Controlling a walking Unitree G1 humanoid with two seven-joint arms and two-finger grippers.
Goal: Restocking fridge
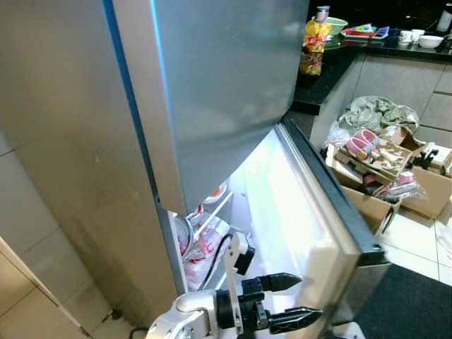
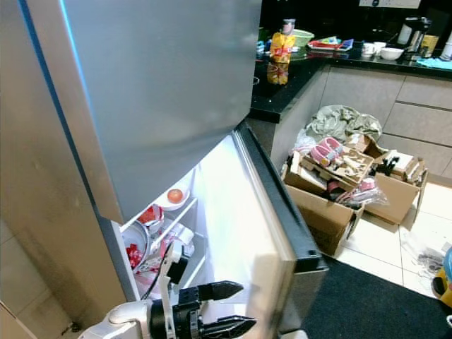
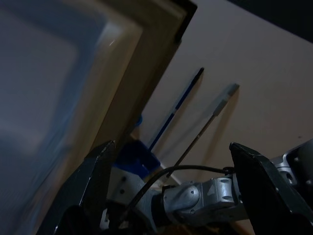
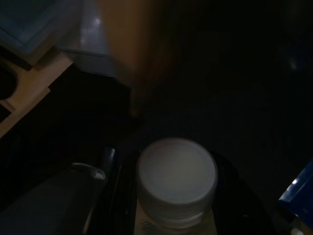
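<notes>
We stand before the fridge (image 1: 78, 141), its lower door (image 1: 311, 212) swung wide and the lit shelves (image 2: 166, 219) showing packets and a tomato. Our left gripper (image 1: 293, 300) hovers released, fingers spread and empty, just beside the door's inner face. Our right gripper (image 4: 166, 215) grasps a white-capped bottle (image 4: 176, 178), upright, fridge edge just beyond, so the right arm should load it.

silver left arm (image 1: 185, 309) — black cable | black jaws — long, tapered
</notes>
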